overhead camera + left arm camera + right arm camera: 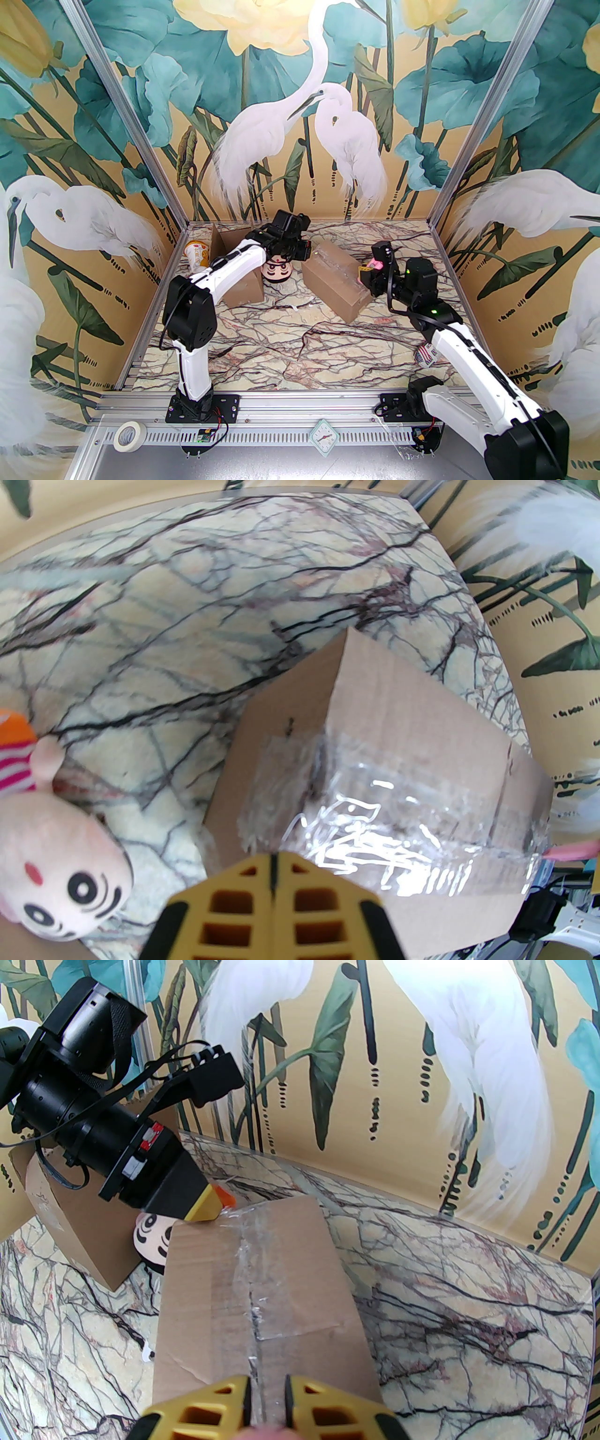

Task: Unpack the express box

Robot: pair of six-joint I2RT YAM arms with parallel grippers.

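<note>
The work cell is a marble-patterned tabletop (300,342) enclosed by walls printed with herons and lotus leaves. Read the layout from left to right.

1. In the far left corner stands one cup (197,253), upright, just beside one opened box (243,288) with a raised flap. The left arm crosses over this box, so you cannot check its inside.
2. One plush doll (277,273) lies face-up on the tabletop between the two boxes, just beside the opened one. Treat it as probably already unpacked.
3. The left end effector (273,869) has its fingers pressed together with nothing between them. Its tip sits at the left end of the express box (335,281), apparently steadying it.
4. The express box lies right of centre, set at an angle, flaps down. Clear tape (375,827) runs along the top seam and over the ends.
5. The right end effector (266,1389) is at the right end of that box, fingers clamped on one pink tool (376,265) whose tip points at the end of the tape.

Status: one box appears finished. The express box is not yet open, and you cannot tell whether its tape has been cut at all. By this reading you have yet to slit the seam, lift the flaps and remove the contents.

Count: two boxes, one cup, one doll, one pink tool, two arms, and one tape roll (126,433) on the front rail.
</note>
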